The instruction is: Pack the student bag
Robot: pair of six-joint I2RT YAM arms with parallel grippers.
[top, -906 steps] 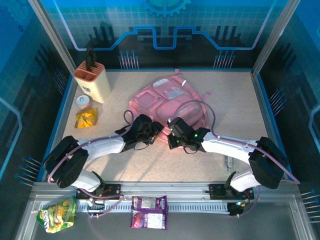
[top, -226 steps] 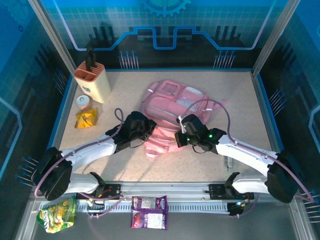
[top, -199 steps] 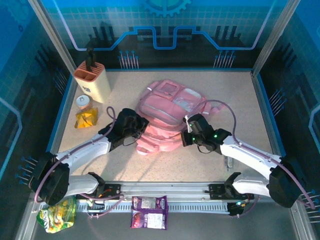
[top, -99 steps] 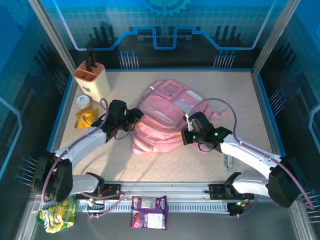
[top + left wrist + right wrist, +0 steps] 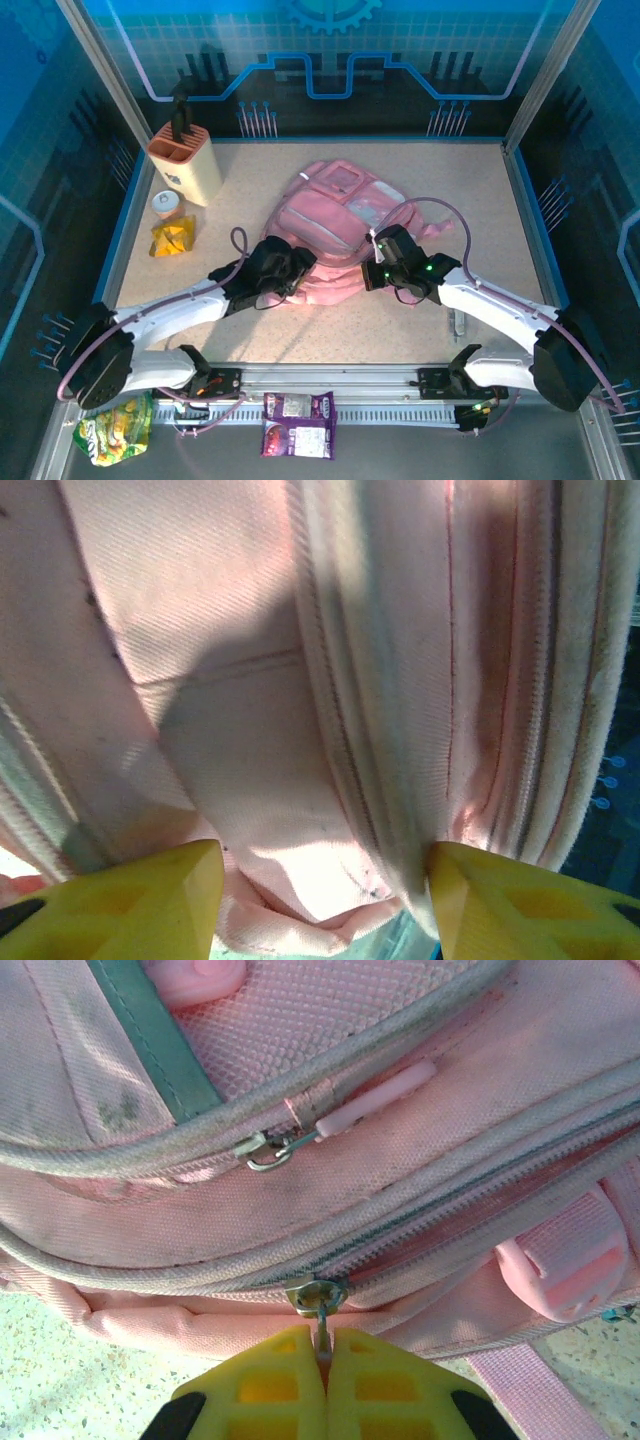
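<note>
The student bag [image 5: 335,222], a big pink backpack, lies flat in the middle of the table. My left gripper [image 5: 291,270] sits at its near-left edge. In the left wrist view its yellow fingertips [image 5: 135,900] stand apart, so the left gripper [image 5: 320,910] is open, with folds of the pink bag fabric [image 5: 250,730] between them and touching the right fingertip. My right gripper [image 5: 377,266] is at the bag's near-right edge. The right gripper [image 5: 325,1352] is shut on the metal zipper pull [image 5: 324,1322] hanging from the slider [image 5: 316,1294] of the main zip.
A tan holder [image 5: 186,160] with a dark handle stands at the back left, with a small jar [image 5: 167,204] and a yellow packet [image 5: 172,238] in front of it. A green snack bag [image 5: 115,428] and a purple packet [image 5: 298,424] lie on the near ledge.
The left gripper opened, swung left toward the yellow packet, then came back to the bag's near-left edge. The right gripper kept its hold on the zipper pull and moved a little up and to the right.
</note>
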